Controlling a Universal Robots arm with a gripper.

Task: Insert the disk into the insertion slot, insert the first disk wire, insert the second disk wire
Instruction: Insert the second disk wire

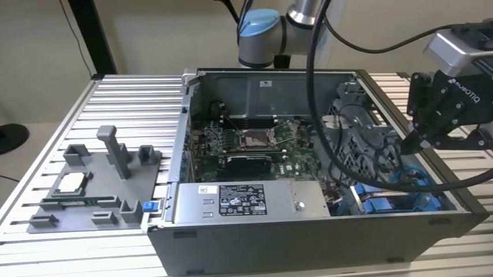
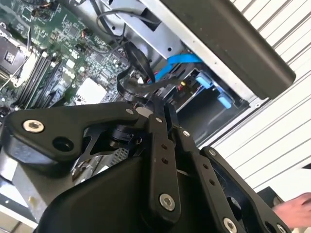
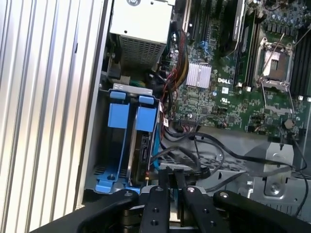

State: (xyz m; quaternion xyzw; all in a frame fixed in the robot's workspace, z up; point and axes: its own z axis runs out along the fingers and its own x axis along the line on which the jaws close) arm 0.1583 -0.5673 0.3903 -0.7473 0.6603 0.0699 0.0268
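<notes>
My black gripper [image 1: 412,144] hangs over the open computer case's side on the exterior view's right, above the drive bay. In both wrist views its fingers stand close together, shut on the end of a black disk wire [image 3: 189,171] that loops back toward the motherboard. Just beyond the fingertips [image 3: 165,180] lies the insertion slot [image 3: 118,119] with bright blue rails. The disk [image 3: 140,150] sits edge-on in it, its blue frame [image 3: 146,119] level with the neighbouring rail. In the second wrist view the gripper [image 2: 158,109] holds the black wire [image 2: 130,86] near a blue cable [image 2: 182,60].
A grey labelled power-supply box [image 1: 239,202] fills the case's front. The green motherboard [image 1: 246,147] lies behind it, and a perforated metal cage [image 1: 362,138] with cable bundles stands beside the bay. A grey fixture [image 1: 92,184] with parts rests on the ribbed table. A hand [image 2: 294,206] shows outside the case.
</notes>
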